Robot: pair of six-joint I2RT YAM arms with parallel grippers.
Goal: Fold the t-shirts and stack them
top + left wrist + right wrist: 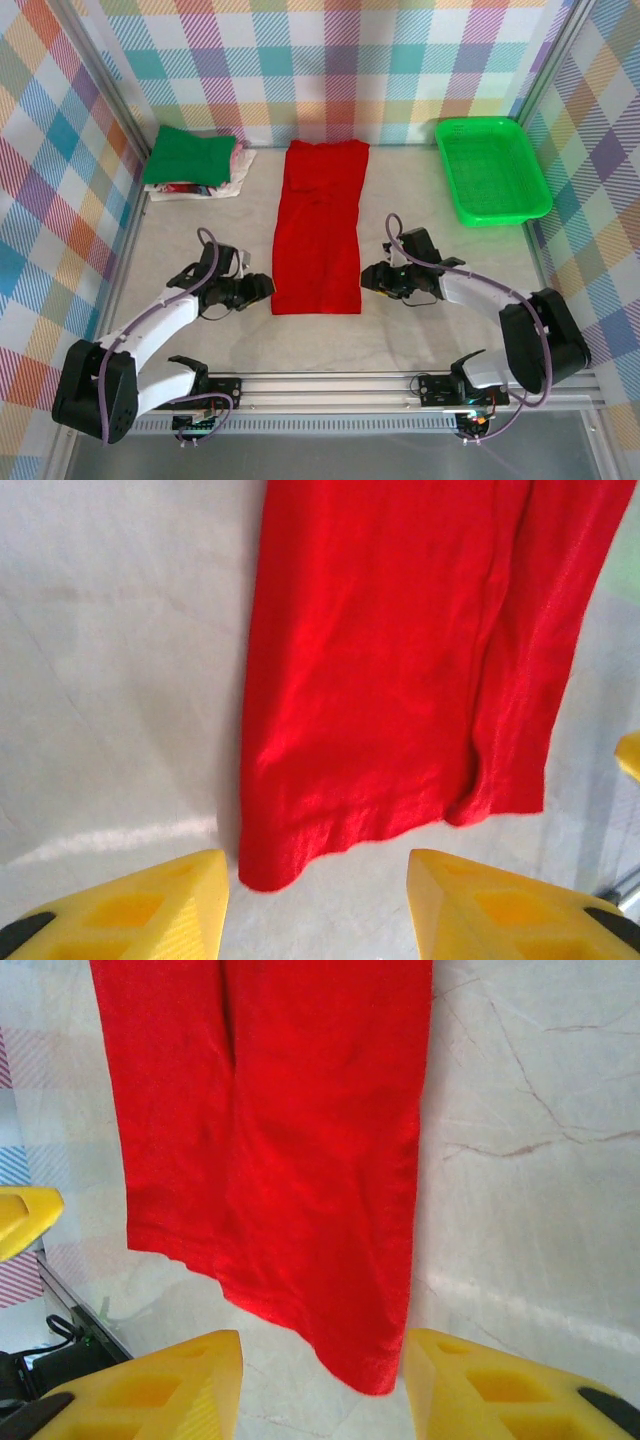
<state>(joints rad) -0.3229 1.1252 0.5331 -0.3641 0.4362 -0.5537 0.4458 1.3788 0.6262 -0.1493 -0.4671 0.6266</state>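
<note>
Parted jaws flank red t-shirt folded lengthwise

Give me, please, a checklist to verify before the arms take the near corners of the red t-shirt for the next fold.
1. Red t-shirt lies flat as a long strip: ok.
2. Left jaws open, its near left corner between them: ok.
3. Right jaws open, its near right corner between them: ok.
4. Near hem layers aligned: ok, the hem looks even.
5. Jaws low enough to catch all layers: cannot tell.
6. Dark green t-shirt lies apart from it, far left: ok.
</note>
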